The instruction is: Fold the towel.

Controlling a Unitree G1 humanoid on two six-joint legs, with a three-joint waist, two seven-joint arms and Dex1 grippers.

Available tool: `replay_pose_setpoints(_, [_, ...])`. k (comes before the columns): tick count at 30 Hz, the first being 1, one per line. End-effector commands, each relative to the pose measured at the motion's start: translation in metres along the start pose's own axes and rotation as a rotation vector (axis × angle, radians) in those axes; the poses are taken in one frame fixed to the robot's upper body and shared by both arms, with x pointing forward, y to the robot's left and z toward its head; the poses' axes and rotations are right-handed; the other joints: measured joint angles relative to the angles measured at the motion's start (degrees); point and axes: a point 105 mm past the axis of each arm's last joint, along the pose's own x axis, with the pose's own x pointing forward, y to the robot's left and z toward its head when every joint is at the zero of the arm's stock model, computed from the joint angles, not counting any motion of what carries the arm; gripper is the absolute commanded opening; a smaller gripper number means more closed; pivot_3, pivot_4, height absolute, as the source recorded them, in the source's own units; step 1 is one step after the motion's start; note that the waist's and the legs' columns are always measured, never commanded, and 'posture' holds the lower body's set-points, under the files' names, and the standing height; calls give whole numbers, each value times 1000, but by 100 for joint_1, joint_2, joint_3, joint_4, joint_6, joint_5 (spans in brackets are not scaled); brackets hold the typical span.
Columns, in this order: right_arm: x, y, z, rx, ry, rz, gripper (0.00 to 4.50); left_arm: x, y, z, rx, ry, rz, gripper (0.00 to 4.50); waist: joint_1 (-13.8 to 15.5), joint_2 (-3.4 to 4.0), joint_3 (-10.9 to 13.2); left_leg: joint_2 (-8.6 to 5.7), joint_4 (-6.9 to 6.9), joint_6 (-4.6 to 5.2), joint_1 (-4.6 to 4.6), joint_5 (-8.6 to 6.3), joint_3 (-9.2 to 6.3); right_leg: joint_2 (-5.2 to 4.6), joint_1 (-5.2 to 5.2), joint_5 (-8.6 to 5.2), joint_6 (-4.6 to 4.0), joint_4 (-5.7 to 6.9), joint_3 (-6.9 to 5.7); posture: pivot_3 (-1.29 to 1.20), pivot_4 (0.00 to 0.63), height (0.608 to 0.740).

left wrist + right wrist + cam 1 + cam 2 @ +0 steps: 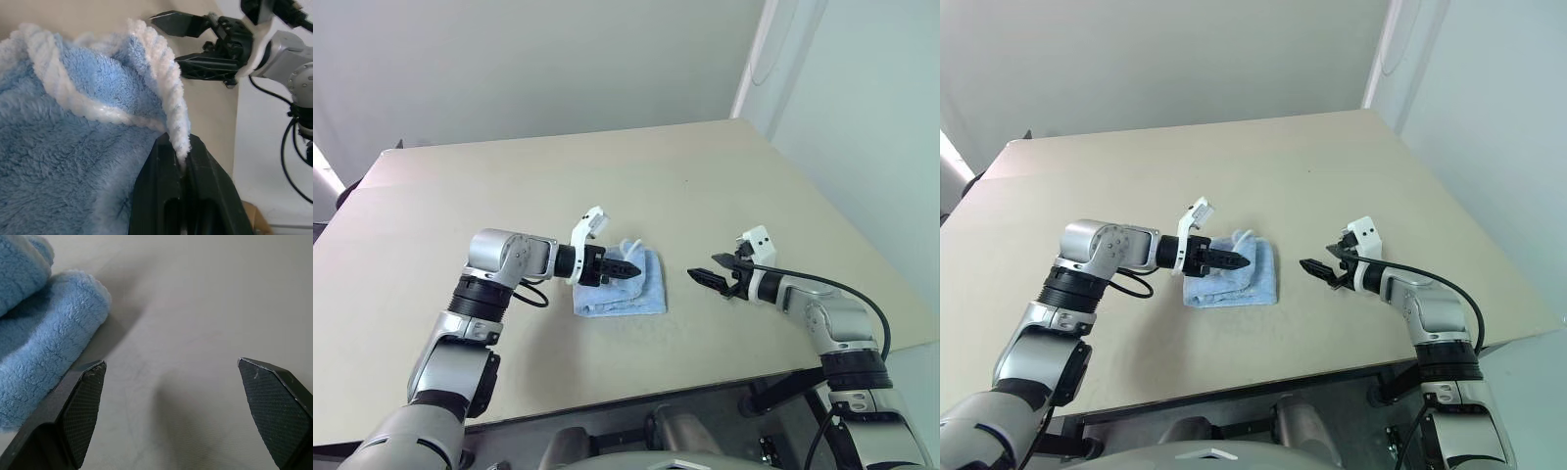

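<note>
The towel [622, 285] lay folded small at the frame's lower centre on the table [558, 186]. The left gripper [628, 268] pinched its white edging, probably to lay that flap over. The right gripper [710, 273] waited just right, fingers spread, holding nothing.

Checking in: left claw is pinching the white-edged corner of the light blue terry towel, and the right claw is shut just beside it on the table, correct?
Not quite. The right claw is wide open, as the right wrist view shows, empty beside the light blue terry towel. The left claw does pinch the towel's white-stitched edge.
</note>
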Motion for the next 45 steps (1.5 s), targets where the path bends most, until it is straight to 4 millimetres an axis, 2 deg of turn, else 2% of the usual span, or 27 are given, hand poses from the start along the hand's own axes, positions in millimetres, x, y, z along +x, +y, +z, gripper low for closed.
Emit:
replay_pose_setpoints(1, [-3, -2, 13, -26, -29, 0, 4500, -2, -10, 8, 31, -32, -45, 1380, -5, 0, 0, 0, 0, 0, 0, 0, 0, 0, 0, 0, 0, 0, 0, 0, 0, 740])
replay_pose_setpoints(7, [1, 6, 15, -41, -25, 44, 4500, -10, -35, 9, 125, -53, -155, 3518, -3, 0, 0, 1, -1, 0, -1, 0, -1, 1, 0, 0, 0, 0, 0, 0, 0, 740])
replay_pose_setpoints(13, [9, 8, 17, -46, -24, 57, 4500, -28, -51, 23, 354, -160, -150, 3518, 2, 0, 0, 1, 0, 0, 1, 0, 0, 1, 0, -1, -1, 1, 1, 0, 0, 740])
replay_pose_setpoints(18, [11, 15, 18, -9, -5, 110, 4500, -37, -28, 21, 569, -155, 26, 3518, -4, 1, 0, 1, 0, 0, 2, 0, 1, 1, 0, -1, -1, 0, 3, 0, 0, 740])
replay_pose_setpoints(20, [11, 20, 18, 67, 16, 155, 4500, -38, -20, 17, 618, -164, 50, 3518, 4, 1, -1, 2, -2, 0, 3, 0, 1, 1, 0, -1, -1, 0, 3, 0, 0, 740])
replay_pose_setpoints(23, [12, 24, 19, 187, 21, 204, 4500, -29, -8, 5, 685, -162, 52, 3518, 15, 1, -1, 2, 1, 0, 0, 0, 2, 0, 0, -1, -2, 0, 2, 0, 0, 740])
replay_pose_setpoints(26, [14, 27, 19, 278, 21, 228, 4500, -10, 7, -13, 725, -127, 60, 3518, 33, 2, -2, 1, 4, 0, -1, 0, 3, -2, 4, -1, -3, -4, 3, 0, 0, 740])
replay_pose_setpoints(32, [14, 32, 14, 297, 49, 243, 4500, 27, 28, -43, 822, -33, 75, 3518, 95, 2, -3, -1, 3, 1, -3, 0, 5, -1, 3, 0, -1, -6, 3, 0, 0, 740])
replay_pose_setpoints(36, [11, 35, 22, 323, 10, 276, 4500, 34, 27, -41, 821, -63, 64, 3518, 145, 6, -7, 0, 4, 1, -1, 0, 6, 0, 4, 0, 0, -3, 3, 0, 0, 740])
replay_pose_setpoints(39, [11, 32, 18, 382, 25, 272, 4500, 32, 26, -41, 829, -69, 61, 3518, 158, 7, -10, -1, 6, 1, -1, 0, 7, 0, 7, 1, 1, -2, 1, 0, 0, 740])
replay_pose_setpoints(42, [8, 42, 16, 366, 39, 320, 4500, 27, 23, -39, 860, -82, 51, 3518, 151, 7, -10, -1, 6, 1, -2, 0, 6, 0, 8, 1, 2, -4, 1, 0, 0, 740])
replay_pose_setpoints(45, [9, 50, 15, 374, 68, 353, 4500, 18, 12, -25, 886, -173, 37, 3518, 140, 8, -10, 1, 5, 2, -2, 0, 4, 0, 7, 2, 4, -5, 1, 0, 0, 740])
